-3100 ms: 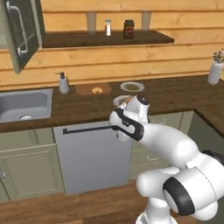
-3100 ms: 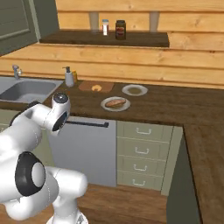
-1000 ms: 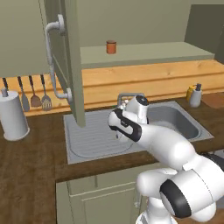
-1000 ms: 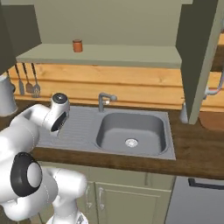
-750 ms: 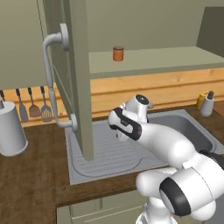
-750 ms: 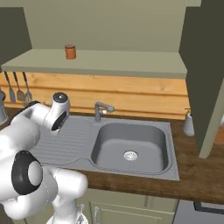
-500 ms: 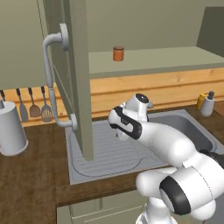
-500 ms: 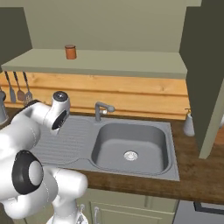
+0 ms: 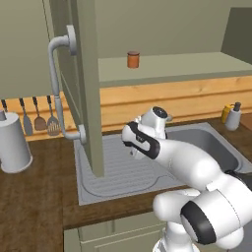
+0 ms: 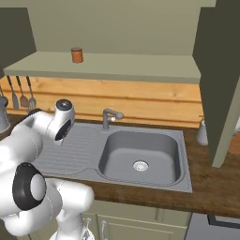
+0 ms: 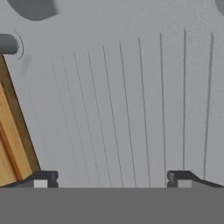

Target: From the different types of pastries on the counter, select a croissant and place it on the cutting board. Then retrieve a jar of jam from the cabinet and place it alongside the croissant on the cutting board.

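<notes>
We're at the sink [image 10: 140,154] now, set into the dark wood counter [image 10: 206,187], and our arm is folded over the ribbed draining board [image 11: 131,100] on its left side. From the hand view, our gripper [image 11: 113,178] looks straight down at those grooves, its two dark fingertips [image 11: 43,178] spread wide apart with nothing between them — released, empty.

Up above, the cabinet [image 9: 162,29] stands open. Its olive-grey door [image 9: 86,83] swings out toward us on the left, long grey tubular handle [image 9: 56,88] on its outer face. On the cabinet's shelf [image 10: 112,65] sits the jar of jam [image 9: 133,59], short and orange-red, standing upright toward the far left of the shelf, well apart from our gripper below. The right base view shows the same jar [image 10: 77,55] alone on that pale ledge.

Behind the basin, the faucet [image 10: 108,117] rises against the light wooden backsplash [image 10: 140,101]. Over on the left, utensils [image 9: 38,120] hang on the wall, with a grey canister [image 9: 14,145] standing on the counter beside them. On the far right, a soap bottle [image 9: 233,117] stands by the sink's corner.
</notes>
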{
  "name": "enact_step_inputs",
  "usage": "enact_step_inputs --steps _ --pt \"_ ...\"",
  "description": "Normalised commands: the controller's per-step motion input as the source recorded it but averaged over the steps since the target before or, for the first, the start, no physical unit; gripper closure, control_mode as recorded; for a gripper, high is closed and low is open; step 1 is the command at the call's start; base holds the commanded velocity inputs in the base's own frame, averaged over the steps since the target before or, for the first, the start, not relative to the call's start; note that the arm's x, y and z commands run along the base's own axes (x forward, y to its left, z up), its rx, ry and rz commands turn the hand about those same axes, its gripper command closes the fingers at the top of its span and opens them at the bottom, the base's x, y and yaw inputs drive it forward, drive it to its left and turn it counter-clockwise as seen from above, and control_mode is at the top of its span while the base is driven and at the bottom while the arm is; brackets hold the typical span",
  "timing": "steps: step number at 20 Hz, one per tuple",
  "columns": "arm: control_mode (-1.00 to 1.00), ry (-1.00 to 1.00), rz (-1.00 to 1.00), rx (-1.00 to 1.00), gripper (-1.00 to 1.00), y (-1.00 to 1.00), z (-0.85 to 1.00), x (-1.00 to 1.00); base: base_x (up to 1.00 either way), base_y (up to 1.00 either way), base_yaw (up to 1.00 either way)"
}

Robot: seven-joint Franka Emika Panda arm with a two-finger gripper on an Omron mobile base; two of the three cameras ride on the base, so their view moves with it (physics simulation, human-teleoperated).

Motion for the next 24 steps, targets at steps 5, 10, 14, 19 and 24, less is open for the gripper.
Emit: enact_step_inputs --steps 5,10,14,19,24 --pt "-1.0 0.01 0.02 0.02 -1.0 0.0 0.05 0.33 0.04 0.0 0.0" --pt "-1.0 -0.03 0.36 0.0 -1.0 -0.06 0.41 0.44 0.0 0.0 0.0" --pt "-1.0 -0.15 0.6 -0.01 -1.0 0.0 0.36 -0.01 0.0 0.0 0.0" --pt "-1.0 -0.3 0.47 -0.13 -1.0 0.21 0.46 -0.08 0.0 0.0 0.0" --pt "-1.0 -0.56 0.36 -0.45 -1.0 0.59 0.16 -0.16 0.0 0.0 0.0"
